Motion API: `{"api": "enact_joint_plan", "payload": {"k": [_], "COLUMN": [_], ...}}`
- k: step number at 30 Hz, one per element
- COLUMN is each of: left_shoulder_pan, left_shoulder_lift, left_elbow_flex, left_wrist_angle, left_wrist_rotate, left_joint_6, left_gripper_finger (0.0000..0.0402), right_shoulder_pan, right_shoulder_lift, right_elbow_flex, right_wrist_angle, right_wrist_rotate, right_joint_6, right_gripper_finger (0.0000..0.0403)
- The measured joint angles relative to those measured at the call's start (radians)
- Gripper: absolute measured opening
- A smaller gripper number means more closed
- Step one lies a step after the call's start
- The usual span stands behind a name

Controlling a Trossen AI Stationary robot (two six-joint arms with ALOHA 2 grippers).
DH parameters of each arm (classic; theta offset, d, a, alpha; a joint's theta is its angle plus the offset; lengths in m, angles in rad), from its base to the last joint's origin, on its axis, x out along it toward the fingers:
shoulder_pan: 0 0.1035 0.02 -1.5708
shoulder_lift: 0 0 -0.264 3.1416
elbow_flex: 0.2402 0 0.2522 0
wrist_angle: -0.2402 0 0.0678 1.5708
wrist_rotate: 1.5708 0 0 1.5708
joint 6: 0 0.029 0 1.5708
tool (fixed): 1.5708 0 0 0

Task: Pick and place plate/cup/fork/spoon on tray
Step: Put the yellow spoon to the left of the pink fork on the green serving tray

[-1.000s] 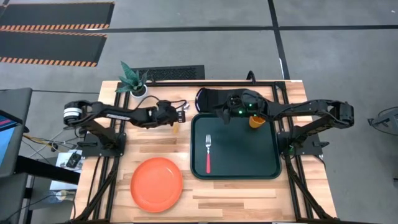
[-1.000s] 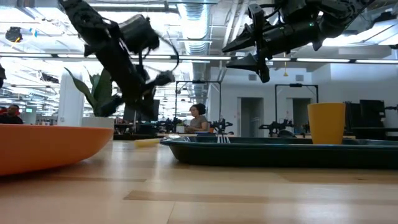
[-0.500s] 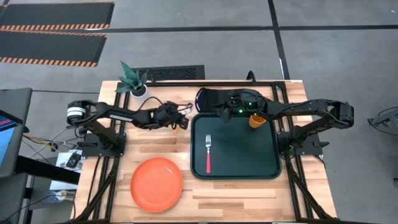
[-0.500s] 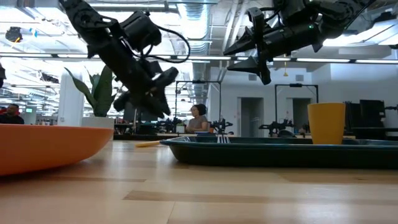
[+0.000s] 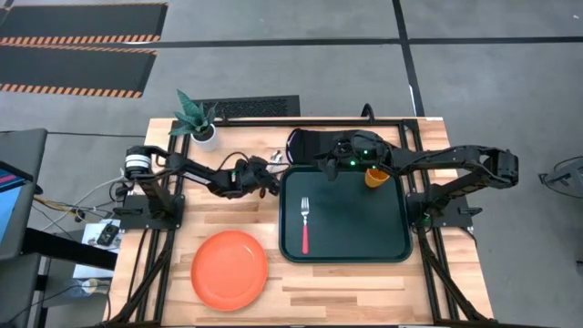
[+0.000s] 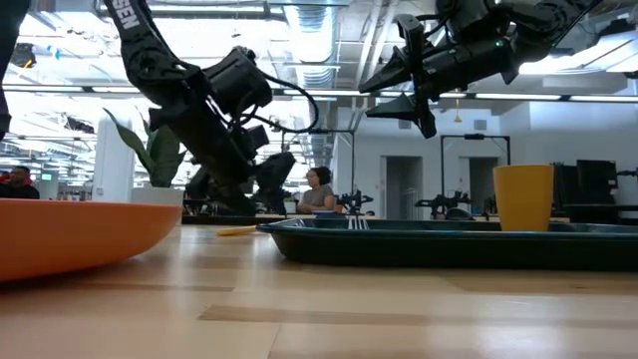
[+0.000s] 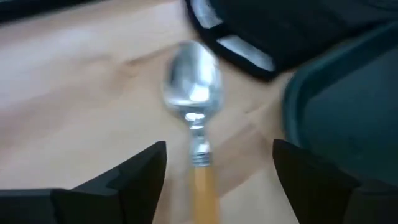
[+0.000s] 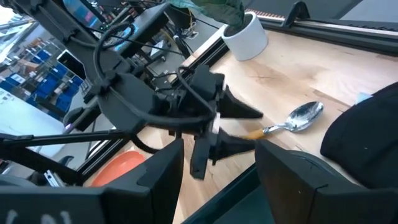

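The spoon (image 7: 194, 118) lies on the counter (image 5: 364, 278) just left of the tray (image 5: 392, 232), framed by the spread fingers of the left gripper (image 7: 214, 168), which grips nothing. A dark mitt (image 7: 280, 31) lies beside the spoon's bowl, behind the tray's rim, and a potted plant (image 5: 196, 117) stands farther left. The fork (image 5: 305, 223) and cup (image 5: 375, 177) are found on the tray; the plate (image 5: 230, 269) rests on the counter left of it. The right gripper (image 6: 424, 85) is held open and empty above the tray's back edge.
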Motion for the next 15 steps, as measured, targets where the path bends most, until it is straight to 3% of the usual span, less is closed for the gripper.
{"api": "enact_joint_plan", "payload": {"k": [6,10,14,15], "left_shoulder_pan": [0.0,-0.004,-0.003,-0.003], "left_shoulder_lift": [0.087,0.108,0.106,0.105], "left_elbow_flex": [0.003,0.006,0.006,0.005], "left_wrist_angle": [0.001,-0.039,-0.056,-0.055], "left_wrist_rotate": [0.012,-0.013,-0.006,-0.004], "left_joint_6": [-0.034,-0.098,-0.103,-0.103], "left_gripper_finger": [0.0228,0.0145,0.0037,0.0033], "right_shoulder_pan": [0.0,0.0,0.0,0.0], "right_shoulder_lift": [0.0,0.0,0.0,0.0], "right_elbow_flex": [0.0,0.0,0.0,0.0], "right_wrist_angle": [-0.013,-0.014,-0.02,-0.019], "right_wrist_rotate": [0.0,0.0,0.0,0.0], "right_joint_6": [0.0,0.001,0.008,0.008], "right_gripper_finger": [0.0224,0.0224,0.0224,0.0224]}}
